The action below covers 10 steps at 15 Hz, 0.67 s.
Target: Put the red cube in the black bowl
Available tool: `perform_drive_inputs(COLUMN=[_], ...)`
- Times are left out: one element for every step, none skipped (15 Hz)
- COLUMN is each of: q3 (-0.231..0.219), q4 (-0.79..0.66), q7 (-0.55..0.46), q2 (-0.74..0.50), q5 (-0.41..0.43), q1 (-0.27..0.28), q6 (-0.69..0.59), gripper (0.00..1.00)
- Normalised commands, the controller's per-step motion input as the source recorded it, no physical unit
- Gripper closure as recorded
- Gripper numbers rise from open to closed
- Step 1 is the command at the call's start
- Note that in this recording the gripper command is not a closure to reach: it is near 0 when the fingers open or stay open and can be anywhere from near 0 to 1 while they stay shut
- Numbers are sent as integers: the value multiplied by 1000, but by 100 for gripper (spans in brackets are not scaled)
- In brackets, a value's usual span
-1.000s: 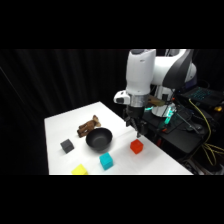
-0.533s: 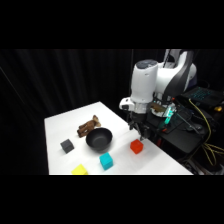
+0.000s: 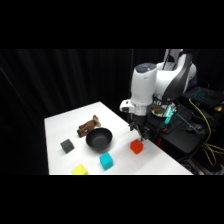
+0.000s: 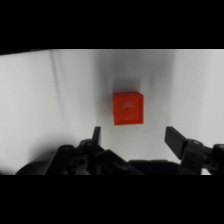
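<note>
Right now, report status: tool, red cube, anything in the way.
Tool open, above the red cube, holding nothing. Cube on the table, right of the black bowl, apart from it. Nothing between the fingers and the cube.

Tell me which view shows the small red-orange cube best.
Wrist view: the small red-orange cube sits centred, unobstructed, on the white table, beyond the open end effector. Side view shows it only as a small block beside the glossy black bowl.
</note>
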Motion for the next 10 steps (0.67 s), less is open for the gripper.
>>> perform_drive_inputs(q3=[20,20,24,25,13,-11,-51,-102,-152,-172], q4=[-97,-91,-74,-55,-35,-19,-18,-6,10,11], q7=[22,33,4,-24,-8,30,84,140,180,142], q2=[30,57,100,128,170,192,188,187,179,172], q5=[14,-24,-25,-8,-45,-94,-172,-245,-270,-221], q1=[73,80,85,83,86,90,101,118,134,130], q6=[249,283,326,340,360,375,365,340,309,293], gripper=[0,0,0,0,0,0,0,0,0,0])
